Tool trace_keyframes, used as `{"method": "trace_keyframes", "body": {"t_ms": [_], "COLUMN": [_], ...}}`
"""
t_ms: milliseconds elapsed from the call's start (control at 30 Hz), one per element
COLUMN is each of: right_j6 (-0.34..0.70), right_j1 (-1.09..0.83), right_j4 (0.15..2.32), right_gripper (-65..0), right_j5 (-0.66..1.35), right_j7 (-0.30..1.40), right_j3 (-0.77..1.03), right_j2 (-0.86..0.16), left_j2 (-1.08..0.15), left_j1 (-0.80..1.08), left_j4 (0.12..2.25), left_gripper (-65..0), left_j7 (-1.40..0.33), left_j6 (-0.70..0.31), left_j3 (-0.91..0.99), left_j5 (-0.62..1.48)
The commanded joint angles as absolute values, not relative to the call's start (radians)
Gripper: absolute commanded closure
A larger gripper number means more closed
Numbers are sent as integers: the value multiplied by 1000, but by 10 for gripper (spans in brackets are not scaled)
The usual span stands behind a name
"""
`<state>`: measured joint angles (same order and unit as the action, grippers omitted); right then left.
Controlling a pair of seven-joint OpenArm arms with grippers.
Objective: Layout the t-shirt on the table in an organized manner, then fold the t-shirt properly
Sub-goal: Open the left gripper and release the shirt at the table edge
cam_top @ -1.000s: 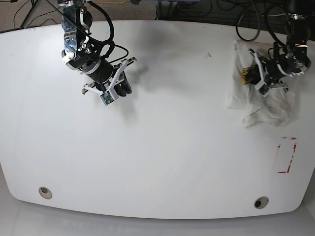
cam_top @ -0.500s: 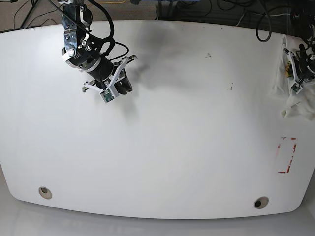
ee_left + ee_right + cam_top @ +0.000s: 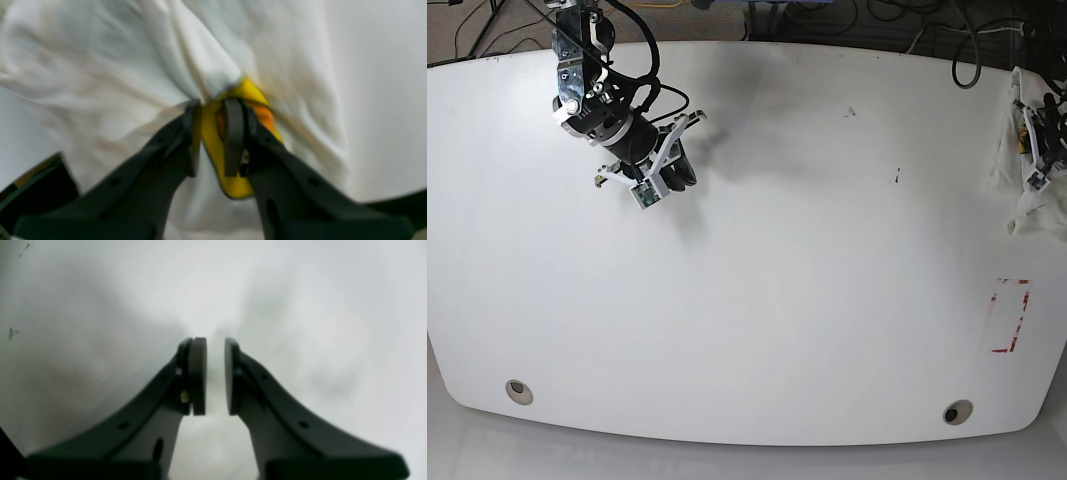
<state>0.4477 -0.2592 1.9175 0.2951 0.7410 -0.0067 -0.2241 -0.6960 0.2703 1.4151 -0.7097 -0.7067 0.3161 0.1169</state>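
Left claw [image 3: 213, 133] – clenched on the t-shirt [image 3: 133, 73] – has dragged it to the worktop's [image 3: 777, 300] right edge, away from layout.

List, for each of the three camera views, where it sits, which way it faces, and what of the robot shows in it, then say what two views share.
Base: high above the table, looking down; both arms show, the right gripper at upper left, the left gripper at the far right edge with the t-shirt.
Left wrist: on the left arm, looking along its dark fingers, which pinch the t-shirt's yellow print.
Right wrist: on the right arm, looking past its fingers, slightly parted and holding nothing, at bare tabletop.
Shared: base and left wrist both show the gripped t-shirt.
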Motion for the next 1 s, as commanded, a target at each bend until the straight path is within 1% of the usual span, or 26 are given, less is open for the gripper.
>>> {"method": "trace_keyframes", "body": {"t_ms": [0,300,400,467,633,767,867,967], "right_j6": [450,450,443,443,443,443,443,447], "right_j1": [-252,-246,-252,-262,-312,-351,-398,-450], "right_j4": [1952,1957,1956,1954,1949,1917,1891,1860], "right_gripper": [-87,-87,-87,-87,-87,-87,-87,-87], "right_j5": [311,302,295,257,47,-67,-94,-76], "right_j7": [717,708,645,595,441,309,205,120], "right_j3": [-4,-7,-7,-8,-5,10,62,125], "right_j2": [-228,-231,-234,-236,-219,-186,-163,-148], "left_j2": [-727,-708,-641,-591,-437,-317,-219,-122], "left_j1": [262,262,262,262,305,326,367,426], "left_j4": [1442,1573,1652,1707,1814,1848,1870,1888], "left_gripper": [-101,-101,-101,-101,-101,-101,-101,-101], "left_j7": [-697,-696,-677,-639,-489,-346,-231,-145], "left_j6": [-698,-698,-698,-698,-698,-698,-698,-698], "left_j3": [358,415,447,473,521,521,522,522], "left_j5": [114,114,110,108,77,24,-22,-67]}}
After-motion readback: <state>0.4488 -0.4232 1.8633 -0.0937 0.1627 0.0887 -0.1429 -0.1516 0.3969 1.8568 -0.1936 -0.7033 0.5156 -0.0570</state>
